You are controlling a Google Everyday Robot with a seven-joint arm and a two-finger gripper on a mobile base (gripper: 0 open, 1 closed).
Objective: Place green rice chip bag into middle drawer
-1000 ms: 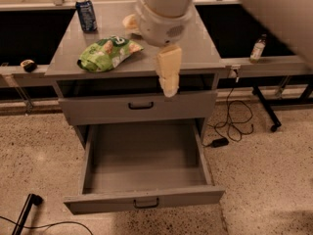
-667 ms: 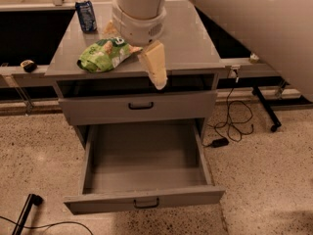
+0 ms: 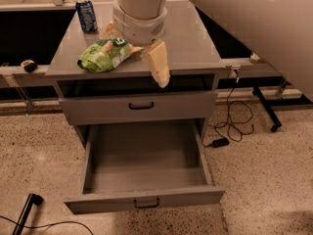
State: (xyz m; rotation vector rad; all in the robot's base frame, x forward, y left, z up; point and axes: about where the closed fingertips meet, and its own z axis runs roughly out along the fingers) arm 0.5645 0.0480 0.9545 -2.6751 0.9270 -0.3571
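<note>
The green rice chip bag (image 3: 104, 54) lies crinkled on the grey cabinet top (image 3: 190, 38), near its front left edge. My gripper (image 3: 133, 47) hangs from the big white arm just above and right of the bag. It is open: one cream finger (image 3: 157, 65) points down past the cabinet's front edge, and the other finger (image 3: 108, 31) shows behind the bag. It holds nothing. The middle drawer (image 3: 98, 153) is pulled out and empty, with its small black handle (image 3: 146, 203) at the front.
A blue can (image 3: 87, 15) stands at the back left of the cabinet top. The taller-fronted drawer (image 3: 139, 106) above the open one is shut. A black cable and plug (image 3: 222, 138) lie on the floor to the right, and a black object (image 3: 27, 212) lies at the lower left.
My arm and gripper have moved left along the cabinet top, closer to the bag. The bag and the drawers have not moved.
</note>
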